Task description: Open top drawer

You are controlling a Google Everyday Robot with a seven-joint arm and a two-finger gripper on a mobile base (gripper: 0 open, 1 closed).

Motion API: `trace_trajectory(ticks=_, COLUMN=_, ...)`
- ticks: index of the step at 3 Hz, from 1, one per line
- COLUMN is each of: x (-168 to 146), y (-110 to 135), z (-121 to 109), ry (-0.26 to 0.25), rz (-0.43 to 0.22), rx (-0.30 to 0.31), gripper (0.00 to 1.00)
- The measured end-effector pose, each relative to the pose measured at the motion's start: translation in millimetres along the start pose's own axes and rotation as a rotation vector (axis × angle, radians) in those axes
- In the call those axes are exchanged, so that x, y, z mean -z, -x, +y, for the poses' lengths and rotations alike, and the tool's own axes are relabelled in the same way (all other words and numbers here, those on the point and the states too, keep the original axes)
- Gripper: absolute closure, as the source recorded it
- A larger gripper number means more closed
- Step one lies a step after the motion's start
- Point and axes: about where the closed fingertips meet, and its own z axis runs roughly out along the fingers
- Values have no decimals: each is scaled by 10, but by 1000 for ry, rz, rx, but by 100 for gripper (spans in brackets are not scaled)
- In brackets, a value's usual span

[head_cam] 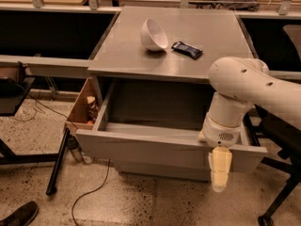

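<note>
Where the grey cabinet has its upper opening, the top drawer stands well out toward the camera, below the cabinet's top.

Front panel: wide, flat, matte grey, no handle seen, upper edge level. Inside is a shallow grey tray, with a bare floor where visible and grey side walls.

Gripper: cream-coloured, hanging down over the right part of the front panel, at its upper edge. Whether it is clamped or released cannot be told from this view.

White arm comes down to it from the right, and its rounded joint covers the drawer's right side.

Below the panel, a narrower grey drawer front sits closed.

On the cabinet's top, a white bowl is tipped on its side, with a dark wrapped bar just beside it to the right.

Left of the cabinet, an open cardboard box stands on the speckled floor.
</note>
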Motion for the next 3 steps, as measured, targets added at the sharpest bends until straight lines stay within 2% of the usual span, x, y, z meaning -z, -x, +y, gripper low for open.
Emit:
trace_trajectory(ticks=1, x=-40, y=-49, z=312, ry=43, rz=22, rx=-10, gripper=0)
trace_trajectory(ticks=3, x=-103, y=-50, z=623, ry=118, rz=66, rx=22, gripper=0)
